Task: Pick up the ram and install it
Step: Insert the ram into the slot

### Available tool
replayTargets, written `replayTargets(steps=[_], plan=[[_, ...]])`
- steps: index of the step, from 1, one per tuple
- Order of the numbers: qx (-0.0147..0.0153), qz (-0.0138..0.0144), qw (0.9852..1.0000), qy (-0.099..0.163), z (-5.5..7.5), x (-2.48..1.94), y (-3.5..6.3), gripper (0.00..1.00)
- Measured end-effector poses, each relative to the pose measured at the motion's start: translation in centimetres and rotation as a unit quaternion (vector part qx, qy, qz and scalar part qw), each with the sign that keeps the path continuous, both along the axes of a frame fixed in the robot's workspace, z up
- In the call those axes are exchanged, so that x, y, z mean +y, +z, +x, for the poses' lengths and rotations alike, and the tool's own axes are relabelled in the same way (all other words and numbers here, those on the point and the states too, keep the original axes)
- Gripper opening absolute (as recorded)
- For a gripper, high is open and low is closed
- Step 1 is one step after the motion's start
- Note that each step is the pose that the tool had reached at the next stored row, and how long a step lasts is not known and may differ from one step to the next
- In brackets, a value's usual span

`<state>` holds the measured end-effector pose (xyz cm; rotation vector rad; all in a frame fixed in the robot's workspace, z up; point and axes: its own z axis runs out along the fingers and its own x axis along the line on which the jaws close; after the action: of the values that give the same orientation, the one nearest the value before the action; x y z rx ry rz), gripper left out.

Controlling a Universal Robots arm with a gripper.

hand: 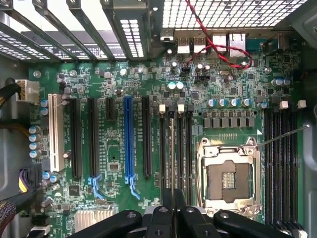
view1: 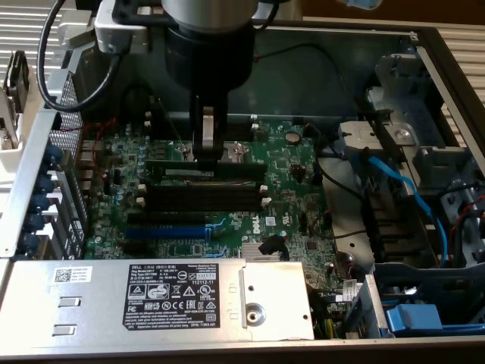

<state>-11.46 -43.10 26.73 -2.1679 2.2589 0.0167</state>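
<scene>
**Gripper** (view1: 204,154) (hand: 172,202): it hangs straight down from the arm into the open computer case. Its two fingers (hand: 163,213) are pressed together on the upper edge of the ram (view1: 173,164) (hand: 172,148), pinching it near the middle of its length.

**Ram:** it stands upright on its long edge, just beside the CPU socket (hand: 229,178). It runs parallel to the socket's side and in line with the bank of black memory slots (view1: 204,196) (hand: 189,148) there. Whether it is fully seated in a slot or only resting over one cannot be told.

**White end clips** (hand: 162,107): these mark the slot ends near one corner of the socket.

**Blue expansion slot** (view1: 167,231) (hand: 128,134): it lies on the same side of the socket as the ram but farther out, with the memory bank between the two.

**Second bank of black slots** (hand: 282,158): it lies just beside the socket on the opposite side, away from the ram.

**Green motherboard** (view1: 303,189) (hand: 111,148): it carries all of these parts.

**Finned silver heat sink** (view1: 261,254) (hand: 94,218): it sits beyond the blue slot, well apart from the socket.

**Grey power supply with a black label** (view1: 170,299): it lies farther from the socket again, at the near wall of the case in the exterior view.

**Blue cable** (view1: 402,189): it runs well apart from the socket, toward the exterior view's right.
</scene>
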Motion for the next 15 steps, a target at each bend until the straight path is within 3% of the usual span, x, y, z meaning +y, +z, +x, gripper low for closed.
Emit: replayTargets(steps=[3,5,15], plan=[[0.0071,0.0000,1.0000,0.003,0.34,-0.02,-0.07,0.12],[0.0093,0.0001,0.9999,0.005,0.53,-0.02,-0.11,0.12],[0.0097,-0.0005,0.9999,0.008,0.53,-0.02,-0.53,0.12]])
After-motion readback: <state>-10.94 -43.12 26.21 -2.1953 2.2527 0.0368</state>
